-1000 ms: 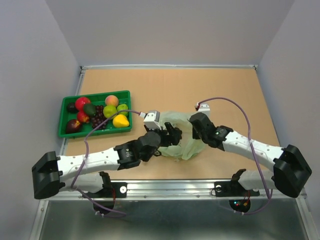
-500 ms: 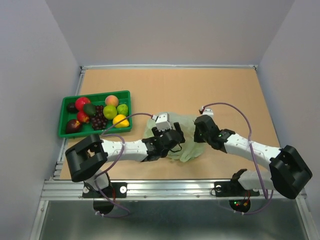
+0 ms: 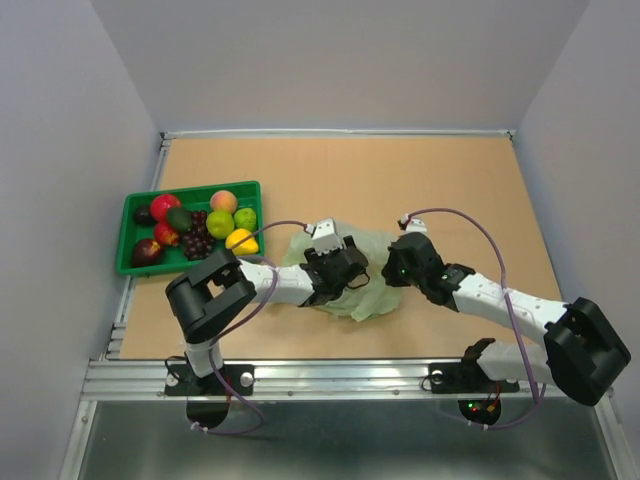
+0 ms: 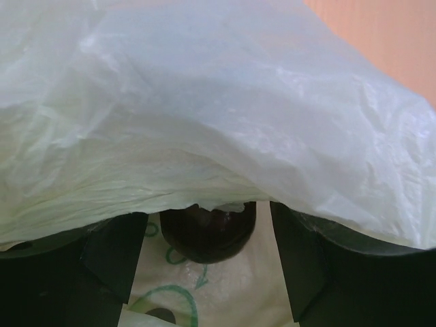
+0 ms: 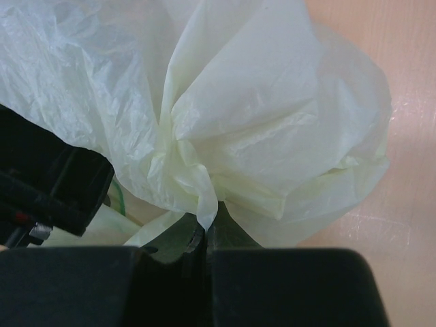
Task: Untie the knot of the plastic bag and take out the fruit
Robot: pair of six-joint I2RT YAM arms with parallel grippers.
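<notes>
The pale green plastic bag [image 3: 365,285] lies crumpled mid-table, and no knot shows. My left gripper [image 3: 340,268] is pushed into the bag's mouth. In the left wrist view it [image 4: 208,219] is open under the draped film [image 4: 225,116], with a dark round fruit [image 4: 204,240] lying between the fingers without touching them. My right gripper [image 3: 400,264] is at the bag's right edge. In the right wrist view it [image 5: 206,229] is shut on a pinched fold of the bag [image 5: 259,129].
A green tray [image 3: 128,262] at the left holds a red apple [image 3: 165,206], an avocado [image 3: 179,219], a peach [image 3: 224,201], a lime-green fruit [image 3: 220,223], a yellow fruit [image 3: 241,241] and grapes [image 3: 198,240]. Walls close in the left, right and far sides.
The left arm has folded in towards the bag, its elbow swinging right, and its gripper has pushed deeper into the bag. The bag has flattened. The right gripper shifted slightly towards me, still pinching.
</notes>
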